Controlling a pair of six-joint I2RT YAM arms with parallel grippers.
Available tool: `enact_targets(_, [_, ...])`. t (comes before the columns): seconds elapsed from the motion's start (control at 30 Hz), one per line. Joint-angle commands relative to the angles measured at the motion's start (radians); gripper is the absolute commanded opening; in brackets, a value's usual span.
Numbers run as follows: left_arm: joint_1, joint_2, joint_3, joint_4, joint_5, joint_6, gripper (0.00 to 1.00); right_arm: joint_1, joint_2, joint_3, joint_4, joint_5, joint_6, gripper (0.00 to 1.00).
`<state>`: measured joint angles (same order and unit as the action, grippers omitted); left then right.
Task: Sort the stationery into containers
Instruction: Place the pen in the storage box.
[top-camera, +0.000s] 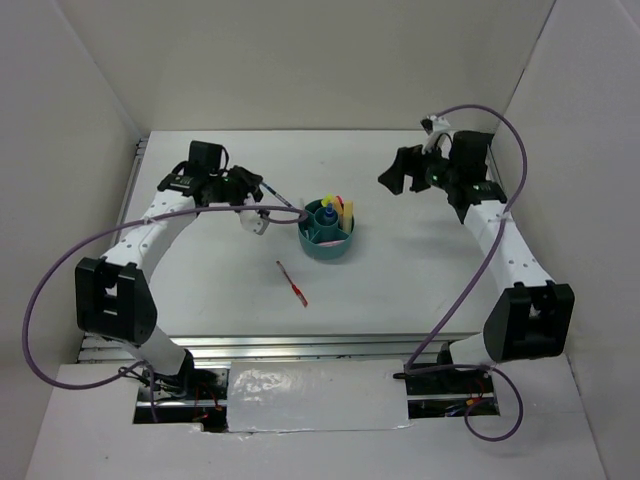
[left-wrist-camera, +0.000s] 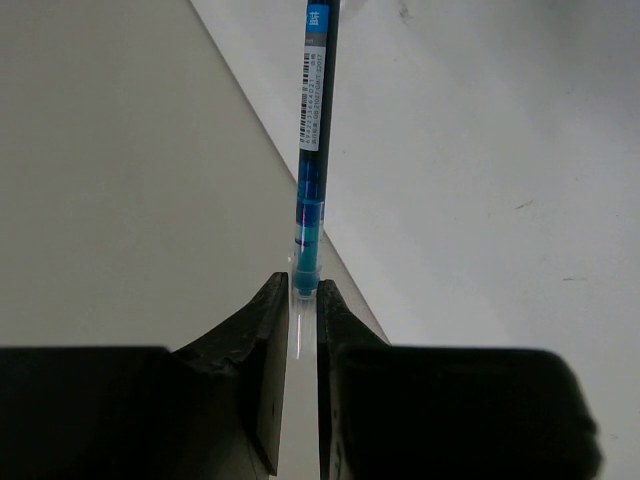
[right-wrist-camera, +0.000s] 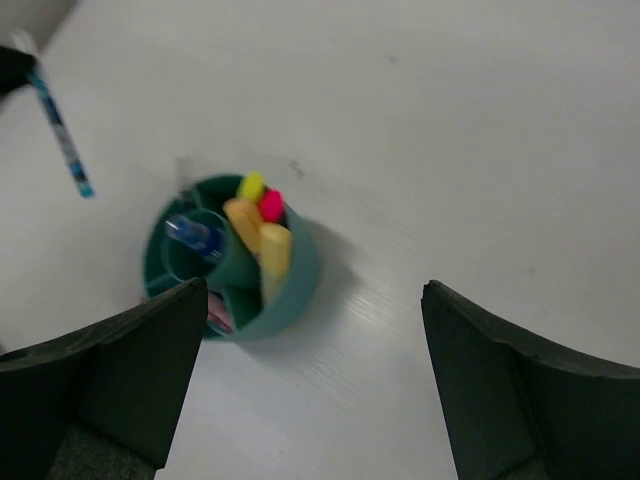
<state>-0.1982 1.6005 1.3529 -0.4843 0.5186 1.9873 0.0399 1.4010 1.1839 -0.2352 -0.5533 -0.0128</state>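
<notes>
The teal organiser bowl (top-camera: 326, 251) stands mid-table. It holds yellow (right-wrist-camera: 274, 252), orange (right-wrist-camera: 241, 216) and pink (right-wrist-camera: 271, 204) markers, and a clear blue-capped bottle (right-wrist-camera: 195, 237) in its central cup. My left gripper (top-camera: 258, 189) is shut on one end of a blue pen (left-wrist-camera: 315, 130) and holds it in the air just left of the bowl, the pen's far end near the rim. A thin red pen (top-camera: 292, 282) lies on the table in front of the bowl. My right gripper (top-camera: 400, 176) is open and empty, raised to the right of the bowl (right-wrist-camera: 296, 276).
White walls close in the table at the back and on both sides. A metal rail runs along the near edge by the arm bases. Purple cables loop from both arms.
</notes>
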Motion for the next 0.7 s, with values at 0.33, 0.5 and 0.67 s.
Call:
enact_targets(0.33, [-0.021,-0.195,-0.081,0.013,0.152,0.854,0.05,0.345,0.400,0.469,0.092,-0.347,0.307,0.97])
enact_targets(0.5, [-0.027,-0.217,-0.096,-0.023,0.172,0.875,0.05,0.420,0.478,0.559,0.074,-0.384,0.307,0.97])
enact_targets(0.67, [-0.029,-0.234,-0.106,-0.048,0.192,0.897,0.05,0.459,0.526,0.586,0.042,-0.433,0.300,0.94])
